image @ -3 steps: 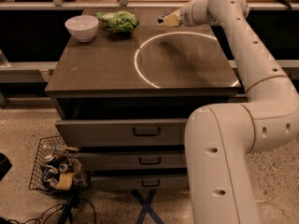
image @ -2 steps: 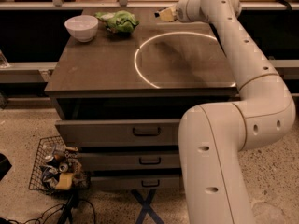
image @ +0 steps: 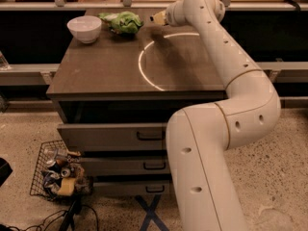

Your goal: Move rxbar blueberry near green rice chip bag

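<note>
The green rice chip bag (image: 124,22) lies at the far edge of the dark tabletop (image: 106,66), just right of the white bowl. My gripper (image: 157,18) is at the end of the white arm, low over the table's far edge and a short way right of the bag. The rxbar blueberry does not show; no navy-blue bar is on the visible tabletop, and I cannot make out anything at the gripper's tip.
A round white bowl (image: 84,28) stands at the far left of the table. A white ring (image: 144,71) is marked on the tabletop. Drawers (image: 149,136) are below. A wire basket of cans (image: 57,174) sits on the floor at the left.
My gripper has moved left along the table's far edge, from near the middle of the ring's far side to just right of the green bag.
</note>
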Tool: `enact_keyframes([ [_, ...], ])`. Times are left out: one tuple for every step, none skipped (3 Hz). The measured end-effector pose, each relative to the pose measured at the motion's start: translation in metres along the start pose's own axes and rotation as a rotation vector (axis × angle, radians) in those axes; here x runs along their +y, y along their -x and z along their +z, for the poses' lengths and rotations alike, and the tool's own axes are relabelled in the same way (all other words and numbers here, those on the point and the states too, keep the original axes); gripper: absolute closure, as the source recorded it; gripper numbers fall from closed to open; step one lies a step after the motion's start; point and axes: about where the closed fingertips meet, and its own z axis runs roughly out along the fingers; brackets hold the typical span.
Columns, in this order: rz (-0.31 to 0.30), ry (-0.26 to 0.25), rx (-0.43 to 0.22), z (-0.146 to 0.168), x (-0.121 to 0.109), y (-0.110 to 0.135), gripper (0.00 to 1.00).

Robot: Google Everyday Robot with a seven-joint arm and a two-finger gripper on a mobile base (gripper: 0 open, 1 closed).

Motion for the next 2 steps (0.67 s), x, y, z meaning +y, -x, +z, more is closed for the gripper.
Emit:
enact_keyframes([
  [0.048,-0.025,0.012,0.0143,-0.0054,-0.0177,1.0],
  [0.052,-0.023,0.015,0.0166,-0.0038,-0.0196,0.84],
])
